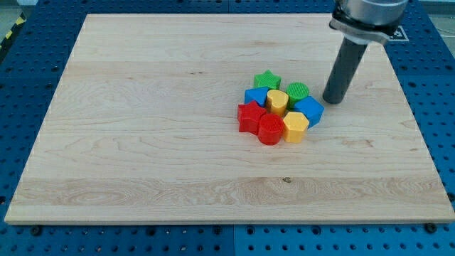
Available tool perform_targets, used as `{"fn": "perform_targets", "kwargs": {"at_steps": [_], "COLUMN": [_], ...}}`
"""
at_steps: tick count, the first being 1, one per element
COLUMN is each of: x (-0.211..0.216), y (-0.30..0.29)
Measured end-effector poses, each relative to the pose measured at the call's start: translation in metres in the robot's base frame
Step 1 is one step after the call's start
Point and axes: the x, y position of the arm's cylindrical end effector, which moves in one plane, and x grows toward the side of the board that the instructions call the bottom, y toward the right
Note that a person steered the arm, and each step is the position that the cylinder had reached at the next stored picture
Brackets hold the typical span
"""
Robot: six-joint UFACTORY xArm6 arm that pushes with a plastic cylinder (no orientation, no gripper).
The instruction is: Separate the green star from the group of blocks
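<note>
The green star (267, 80) sits at the top of a tight cluster of blocks near the board's middle right. It touches a blue block (254, 97) below-left and a yellow heart (277, 101) below. A green cylinder (297, 92) lies to its right. Lower in the cluster are a red star (249, 116), a red cylinder (270, 130), a yellow block (295, 126) and a blue block (309, 110). My tip (333, 100) rests on the board just right of the cluster, close to the green cylinder and the right blue block, well right of the green star.
The wooden board (142, 142) lies on a blue perforated table (21, 85). The arm's grey mount (366, 18) hangs over the board's top right corner.
</note>
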Motion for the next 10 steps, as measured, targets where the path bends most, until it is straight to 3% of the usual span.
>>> {"fn": "perform_targets", "kwargs": {"at_steps": [2,4,8,10], "x": [-0.009,0.03,0.035,0.07], "y": [-0.038,-0.022,-0.061,-0.071]}}
